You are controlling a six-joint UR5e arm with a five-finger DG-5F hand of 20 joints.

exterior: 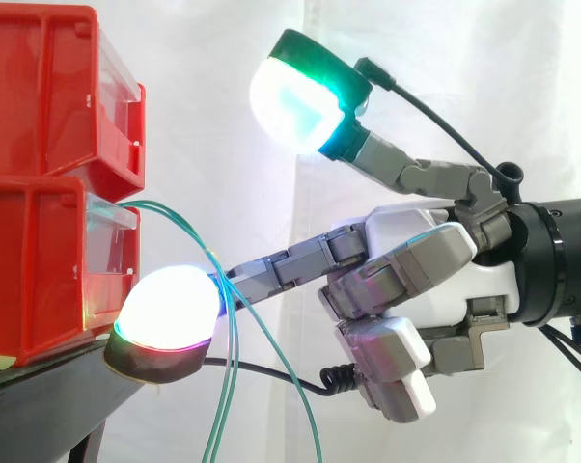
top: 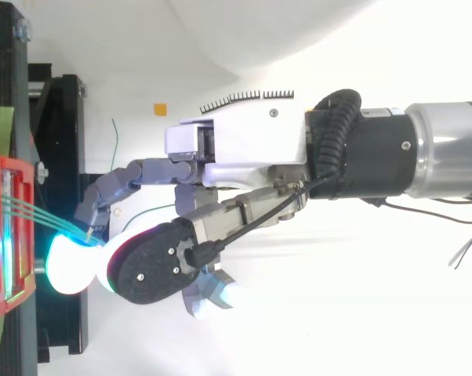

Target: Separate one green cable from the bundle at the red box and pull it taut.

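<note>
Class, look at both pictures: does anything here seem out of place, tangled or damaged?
Nothing looks damaged. The green cables hang slack from the lower red bin and cross one another beside the hand; none is pulled taut yet.

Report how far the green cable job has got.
Done: the hand is at the green cables hanging from the lower red box. In hand: one of the fingers lies straight against the strands, nothing pinched. Left: single out one cable and pull it taut; they all hang slack together.
</note>
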